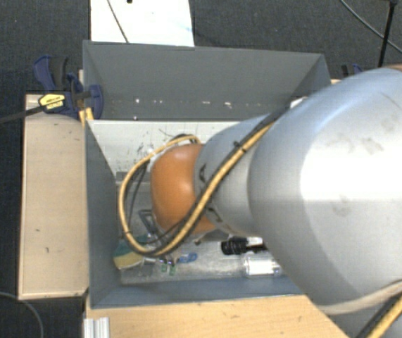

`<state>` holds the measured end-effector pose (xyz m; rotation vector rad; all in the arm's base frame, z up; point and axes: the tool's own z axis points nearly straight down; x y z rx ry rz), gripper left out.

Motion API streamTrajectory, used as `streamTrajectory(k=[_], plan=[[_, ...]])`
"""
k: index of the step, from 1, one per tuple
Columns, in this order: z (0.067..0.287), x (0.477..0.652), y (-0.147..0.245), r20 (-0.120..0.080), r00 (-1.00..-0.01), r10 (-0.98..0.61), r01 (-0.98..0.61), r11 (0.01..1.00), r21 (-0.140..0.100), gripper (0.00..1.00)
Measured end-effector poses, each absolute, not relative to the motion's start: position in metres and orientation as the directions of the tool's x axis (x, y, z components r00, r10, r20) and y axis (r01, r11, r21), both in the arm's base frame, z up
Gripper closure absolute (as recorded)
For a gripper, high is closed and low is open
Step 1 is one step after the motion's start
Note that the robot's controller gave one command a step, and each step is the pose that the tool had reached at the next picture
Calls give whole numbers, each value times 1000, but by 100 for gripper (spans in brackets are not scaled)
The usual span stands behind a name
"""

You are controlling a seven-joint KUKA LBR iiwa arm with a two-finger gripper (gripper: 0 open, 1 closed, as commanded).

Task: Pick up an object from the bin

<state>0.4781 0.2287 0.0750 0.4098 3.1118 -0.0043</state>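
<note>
Beside the orange wrist cover (176,189), black cylinder (239,246) and white tube (260,266) (gripper (148,227) state untellable).

Grey bin (201,76), black marker (234,246), white tube (260,267)

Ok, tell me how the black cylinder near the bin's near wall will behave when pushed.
The black cylinder looks round and lies on its side, so it would probably roll if nudged. It resembles a marker, so likely stiff and light. The pale cylinder close beside it might stop that roll.
</note>
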Motion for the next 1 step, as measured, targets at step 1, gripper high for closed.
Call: streamTrajectory(k=[1], plan=[[214,493,210,-7,-957,291,291,957,5,100]])
